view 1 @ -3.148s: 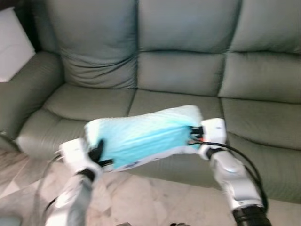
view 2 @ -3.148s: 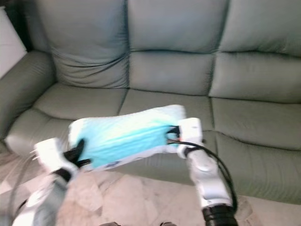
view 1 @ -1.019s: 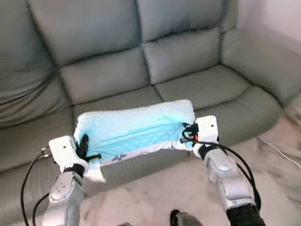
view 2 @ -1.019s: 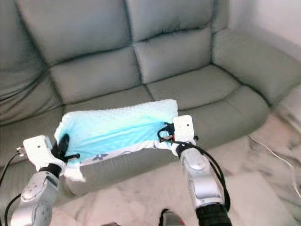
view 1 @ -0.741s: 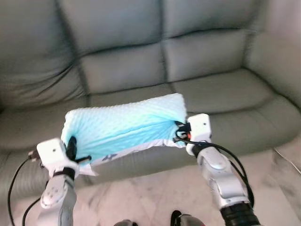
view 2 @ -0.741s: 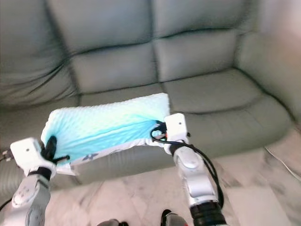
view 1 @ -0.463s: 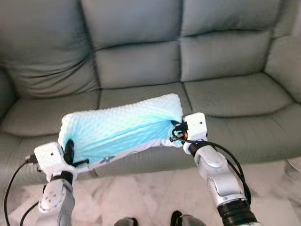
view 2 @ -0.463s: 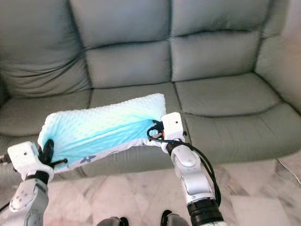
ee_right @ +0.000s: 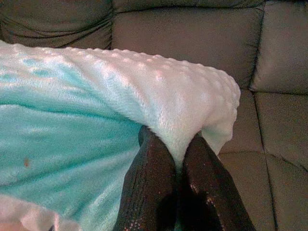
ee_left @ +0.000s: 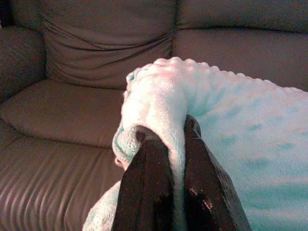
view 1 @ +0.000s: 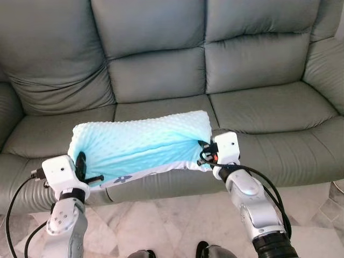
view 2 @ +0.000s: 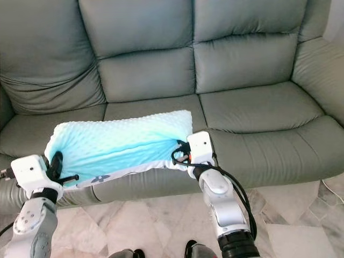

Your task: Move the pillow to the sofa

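My left jaws (view 1: 81, 166) and right jaws (view 1: 203, 152) each pinch one end of the pillow (view 1: 141, 145), its long axis nine-to-three, hanging over the sofa (view 1: 161, 80) seat's front edge at twelve.

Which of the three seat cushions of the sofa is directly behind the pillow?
The middle seat cushion. The pillow, pinched by the left gripper and right gripper, hangs before it; the other two lie to either side.

No readable text, label or number on any surface here.
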### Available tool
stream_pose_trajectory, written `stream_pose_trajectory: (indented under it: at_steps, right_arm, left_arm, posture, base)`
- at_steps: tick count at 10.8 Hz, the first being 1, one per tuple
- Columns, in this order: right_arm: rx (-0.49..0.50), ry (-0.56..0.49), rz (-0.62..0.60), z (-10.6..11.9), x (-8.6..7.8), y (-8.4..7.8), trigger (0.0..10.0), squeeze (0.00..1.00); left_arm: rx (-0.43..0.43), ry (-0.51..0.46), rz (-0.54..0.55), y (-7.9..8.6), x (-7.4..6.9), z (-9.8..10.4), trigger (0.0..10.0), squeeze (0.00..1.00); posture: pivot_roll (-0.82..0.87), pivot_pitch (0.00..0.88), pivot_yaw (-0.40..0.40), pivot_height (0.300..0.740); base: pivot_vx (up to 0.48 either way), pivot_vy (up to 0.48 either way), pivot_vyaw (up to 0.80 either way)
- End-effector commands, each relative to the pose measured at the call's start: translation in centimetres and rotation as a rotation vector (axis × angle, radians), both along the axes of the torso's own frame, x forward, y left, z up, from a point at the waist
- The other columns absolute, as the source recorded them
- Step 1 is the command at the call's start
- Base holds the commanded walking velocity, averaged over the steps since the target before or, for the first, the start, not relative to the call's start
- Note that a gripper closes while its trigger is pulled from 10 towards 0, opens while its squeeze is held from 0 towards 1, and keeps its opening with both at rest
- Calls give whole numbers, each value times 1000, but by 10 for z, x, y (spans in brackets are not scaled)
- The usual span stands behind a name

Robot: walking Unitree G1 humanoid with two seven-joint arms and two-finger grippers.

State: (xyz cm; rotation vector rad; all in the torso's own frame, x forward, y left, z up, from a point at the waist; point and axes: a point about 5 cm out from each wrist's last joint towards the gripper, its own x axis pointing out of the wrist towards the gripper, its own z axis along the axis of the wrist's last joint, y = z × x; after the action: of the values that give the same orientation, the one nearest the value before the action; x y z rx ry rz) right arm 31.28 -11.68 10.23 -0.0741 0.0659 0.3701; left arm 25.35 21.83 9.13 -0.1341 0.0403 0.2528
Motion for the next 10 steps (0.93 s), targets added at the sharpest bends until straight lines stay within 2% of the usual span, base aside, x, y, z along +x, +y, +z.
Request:
stream_pose_trajectory:
  at_steps: [1, 6, 10]
  right_arm:
    - [3, -43, -3, 8, 0, 0, 10000, 0]
    - [4, -50, 10, 10, 2, 3, 10000, 0]
    - [15, -43, 4, 9, 1, 3, 10000, 0]
  left_arm:
    - [26, 26, 63, 14, -6, -5, 10000, 0]
    - [31, 28, 80, 17, -7, -5, 10000, 0]
    - [22, 27, 78, 17, -7, -6, 10000, 0]
  posture:
    - [-163, 177, 95, 740]
    - [-157, 179, 94, 740]
    - [-158, 182, 92, 740]
  base:
    - [0, 0, 738]
    - [0, 0, 732]
    - [0, 0, 0]
